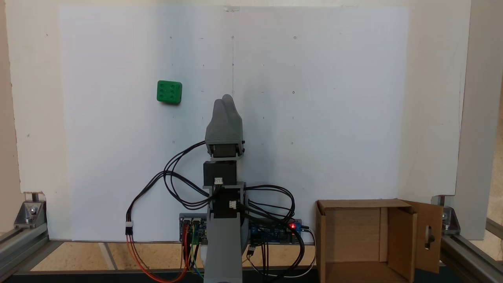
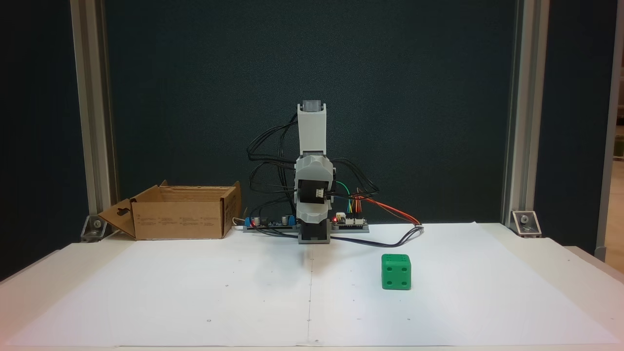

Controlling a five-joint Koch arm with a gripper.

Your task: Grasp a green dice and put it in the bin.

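Both fixed views: rounded green dice [image 1: 169, 92] on smooth paper, corrugated cardboard bin [image 1: 365, 239], grey claw [image 1: 227, 97] part open, empty.

Dice [image 2: 396, 271] on table, bin [image 2: 180, 218] apart

Open bench around the die

The green dice [image 1: 169, 92] stands alone on the white bench [image 1: 334, 118], bare sheet on every side; the bin [image 1: 355, 239] sits well apart beside the arm's base, its top open.
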